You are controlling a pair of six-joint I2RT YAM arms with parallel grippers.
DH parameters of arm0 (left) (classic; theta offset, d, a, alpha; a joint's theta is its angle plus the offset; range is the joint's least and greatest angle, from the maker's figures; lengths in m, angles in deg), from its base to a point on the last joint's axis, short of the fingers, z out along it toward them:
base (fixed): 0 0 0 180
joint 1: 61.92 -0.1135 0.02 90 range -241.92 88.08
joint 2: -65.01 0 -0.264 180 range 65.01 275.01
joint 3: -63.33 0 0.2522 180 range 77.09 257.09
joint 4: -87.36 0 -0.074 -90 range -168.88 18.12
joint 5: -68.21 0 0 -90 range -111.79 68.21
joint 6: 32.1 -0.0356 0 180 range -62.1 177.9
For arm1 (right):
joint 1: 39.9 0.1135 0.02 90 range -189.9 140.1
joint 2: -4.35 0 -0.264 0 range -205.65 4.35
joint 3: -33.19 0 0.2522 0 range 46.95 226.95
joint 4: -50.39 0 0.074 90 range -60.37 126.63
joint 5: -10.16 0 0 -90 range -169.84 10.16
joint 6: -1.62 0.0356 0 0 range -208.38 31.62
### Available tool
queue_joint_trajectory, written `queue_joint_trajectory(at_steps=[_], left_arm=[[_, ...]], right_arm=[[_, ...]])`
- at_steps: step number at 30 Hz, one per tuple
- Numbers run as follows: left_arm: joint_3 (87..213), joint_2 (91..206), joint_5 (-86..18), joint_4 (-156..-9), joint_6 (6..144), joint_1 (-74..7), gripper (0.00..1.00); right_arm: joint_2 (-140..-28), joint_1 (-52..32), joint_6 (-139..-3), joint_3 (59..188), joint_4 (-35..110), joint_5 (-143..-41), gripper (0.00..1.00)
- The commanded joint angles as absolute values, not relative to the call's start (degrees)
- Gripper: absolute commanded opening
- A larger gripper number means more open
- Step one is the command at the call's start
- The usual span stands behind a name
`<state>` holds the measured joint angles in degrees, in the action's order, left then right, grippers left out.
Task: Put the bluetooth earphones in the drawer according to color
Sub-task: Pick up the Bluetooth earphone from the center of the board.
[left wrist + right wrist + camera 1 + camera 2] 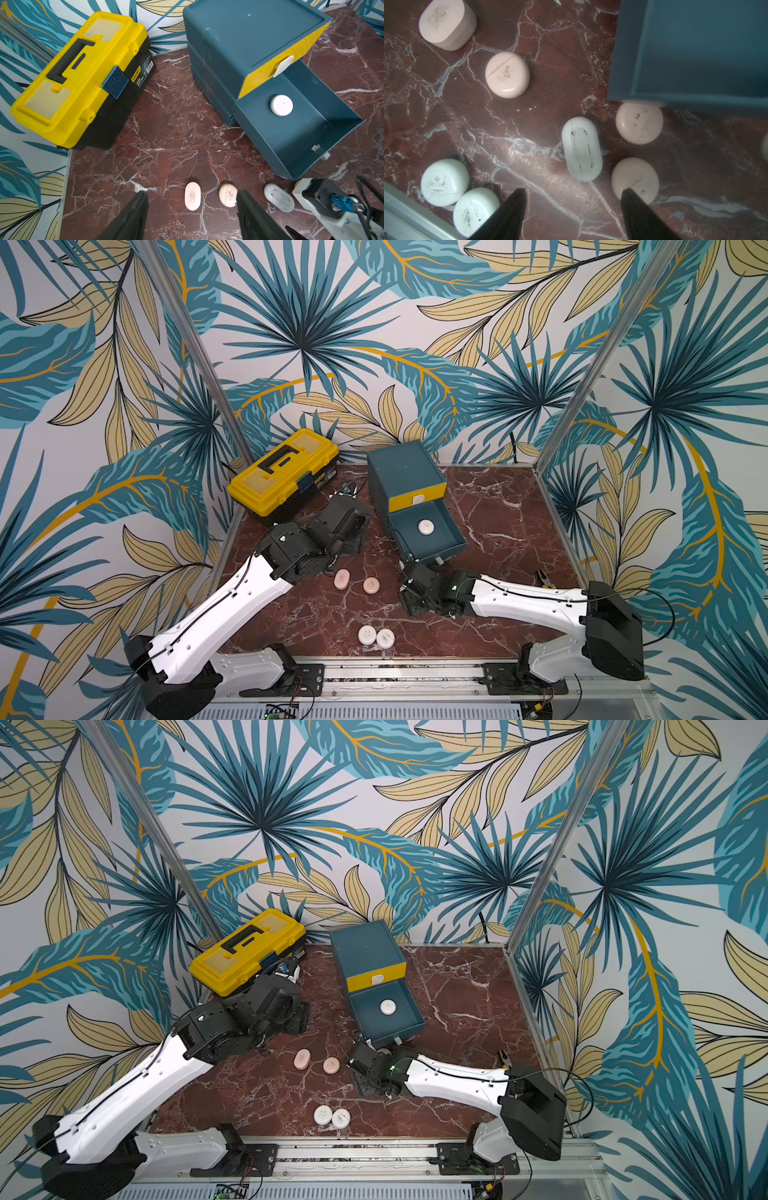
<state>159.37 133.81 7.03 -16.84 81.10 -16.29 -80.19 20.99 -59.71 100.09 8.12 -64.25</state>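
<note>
**A:** Where do the earphone cases lie?

**B:** One round white case (426, 526) sits in the pulled-out teal drawer (444, 537) of the chest (401, 472), clear of every wall. That drawer is just under the closed yellow drawer (434, 492). The others are on the marble table (507, 522).

**A:** Any near an edge?

**B:** Two white cases (444, 182) (475, 212) touch each other right beside the front rail (400, 203). A tucked pink case (639, 122) lies partly under the open drawer's front lip. An oblong white case (581, 148) and a nearer pink case (634, 180) lie just beside it. Two more pink cases (341, 578) (371, 585) lie apart, mid-table between the arms.

**A:** And the grippers?

**B:** The right gripper (573, 190) hangs over that cluster, fingers spread wide and holding nothing. One fingertip overlaps the nearer pink case, and I cannot tell whether it touches. The left gripper (192, 192) is also wide and empty. The mid-table pink pair shows by its fingertips in the left wrist view.

**A:** Room to move?

**B:** A strip of marble separates the yellow toolbox (79, 79) from the chest. A broader stretch runs from the chest's right side to the frame.
</note>
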Motion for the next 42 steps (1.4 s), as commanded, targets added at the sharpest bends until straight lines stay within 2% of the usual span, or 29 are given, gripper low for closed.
queue_joint_trajectory(at_steps=[1,15,20,26,36,42], left_arm=[[157.7,132.4,8.3,-15.6,82.1,-16.7,0.72],[157.4,131.3,8.7,-13.7,82.5,-16.7,0.72],[157.5,131.4,8.8,-13.6,82.6,-16.7,0.72],[157.5,131.5,8.6,-13.6,82.9,-16.7,0.72],[157.2,131.3,8.6,-13.5,82.8,-16.6,0.72],[157.1,131.0,8.8,-13.5,82.7,-16.7,0.72]], right_arm=[[-82.1,21.5,-61.4,99.2,12.5,-61.5,0.78],[-85.7,21.8,-59.8,92.0,23.6,-59.2,0.79],[-86.4,21.8,-60.0,91.5,25.8,-58.8,0.75],[-87.3,21.7,-60.4,92.1,25.4,-59.1,0.69],[-89.3,21.7,-58.7,93.0,21.9,-58.4,0.72],[-90.7,21.7,-58.9,93.6,21.8,-59.2,0.64]])
